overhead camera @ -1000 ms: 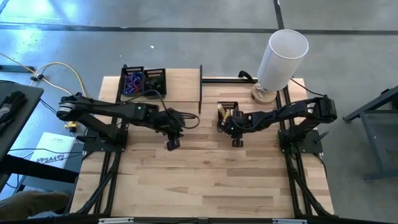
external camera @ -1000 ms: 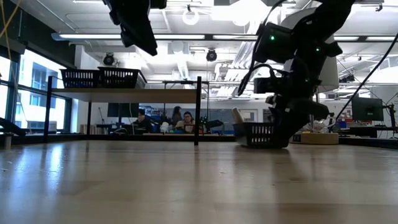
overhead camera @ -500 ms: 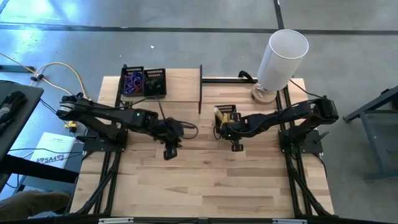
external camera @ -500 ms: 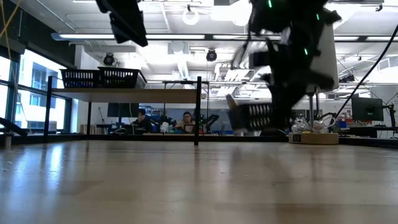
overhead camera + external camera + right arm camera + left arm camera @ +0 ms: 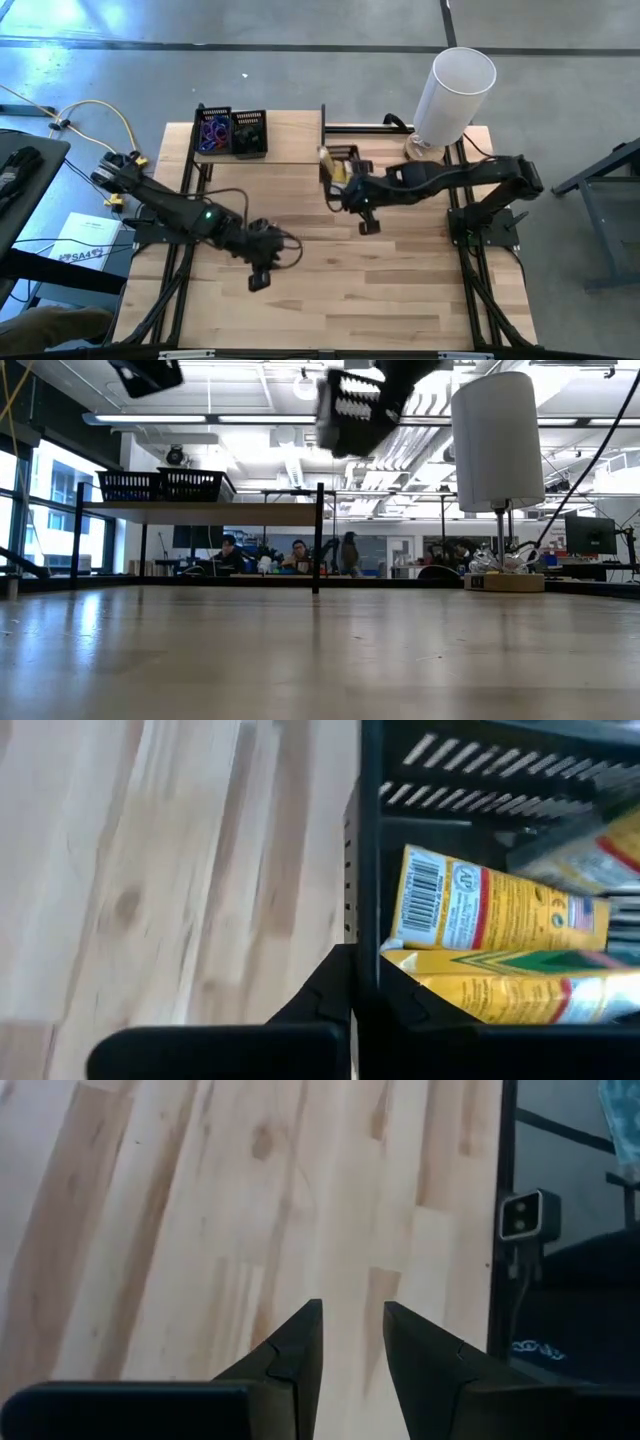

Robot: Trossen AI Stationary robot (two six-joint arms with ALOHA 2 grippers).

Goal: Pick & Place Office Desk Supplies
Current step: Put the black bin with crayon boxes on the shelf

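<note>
My right gripper (image 5: pixel 338 176) is clamped on the wall of a black mesh tray (image 5: pixel 470 780), one finger (image 5: pixel 325 990) outside the wall and the other inside. The tray hangs clear of the table (image 5: pixel 330 290); the low view shows the tray (image 5: pixel 355 405) high and tilted. Gripping the rim rather than the contents lets me carry every item in one move. The yellow packets (image 5: pixel 500 915) lie on their sides inside the tray, just beside my inner finger, so they travel with it. Judgement: the tilt could let them slide.

My left gripper (image 5: pixel 352 1350) hovers over bare wood near the front left of the table, fingers slightly apart and holding nothing.

Two more mesh trays (image 5: pixel 231 132) sit on a raised shelf (image 5: pixel 290 135) at the back left; the coloured loops (image 5: pixel 213 130) fill one and dark items the other. A vertical post (image 5: pixel 322 145) at the shelf's end stands just beside my carried tray and is the nearest obstruction. The tall white cylinder (image 5: pixel 452 95) stands behind my right arm, apart from the tray.
</note>
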